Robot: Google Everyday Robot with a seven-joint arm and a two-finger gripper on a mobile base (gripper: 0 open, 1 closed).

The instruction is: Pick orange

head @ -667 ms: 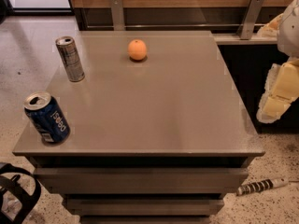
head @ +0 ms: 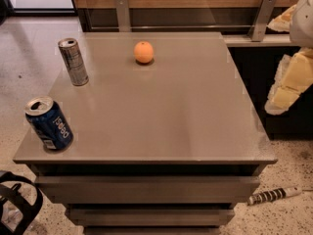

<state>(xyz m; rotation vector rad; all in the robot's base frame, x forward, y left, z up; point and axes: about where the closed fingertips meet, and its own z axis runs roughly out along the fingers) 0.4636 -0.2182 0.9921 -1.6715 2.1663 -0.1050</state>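
Resting far-side on table [head: 195, 131], round orange [head: 144, 52], tool [head: 17, 207] bottom-right

Showing a smooth, softly glossy grey top on the bench [head: 171, 111]. Looking matt on the orange [head: 144, 52]. Gleaming as bare metal on the slim silver can [head: 73, 62], shining as glossy printed metal on the blue can [head: 49, 126]. Appearing as pale matt plastic on the claw [head: 288, 82], hanging beyond the bench's right edge.
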